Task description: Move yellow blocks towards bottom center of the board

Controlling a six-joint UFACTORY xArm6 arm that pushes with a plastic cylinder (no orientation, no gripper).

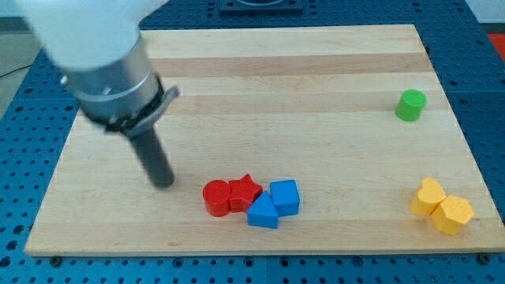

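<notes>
Since there is no hand on this arm, only a plain dark rod, there is nothing to spread or pinch: my tip (163,183) rests on the wooden board (260,71) at the view's left, touching no block. Just to its right, near the bottom middle, sits a tight cluster: a red round block (215,196), a red star block (245,192), a blue cube (285,196) and a blue wedge-like block (263,213), all pressed against each other. Farther out, near the right edge toward the top, stands a green round block (410,104) on its own.

The two yellow blocks are well apart from the tip, down in the bottom right corner: one with a lobed outline (430,196) and one six-sided (452,214), touching each other and close to the board's edge.

To do this well, I'd judge the rod has to travel right across the board and come in on the far right side of the yellow pair, so the push runs leftward along the bottom. The route should pass above the red and blue cluster, or it will scatter them. There is little room between the yellow blocks and the edge, so the approach needs care. Pushing both together through their shared middle should keep them from splitting or spinning off, and the push should stop short of the blue cube.
</notes>
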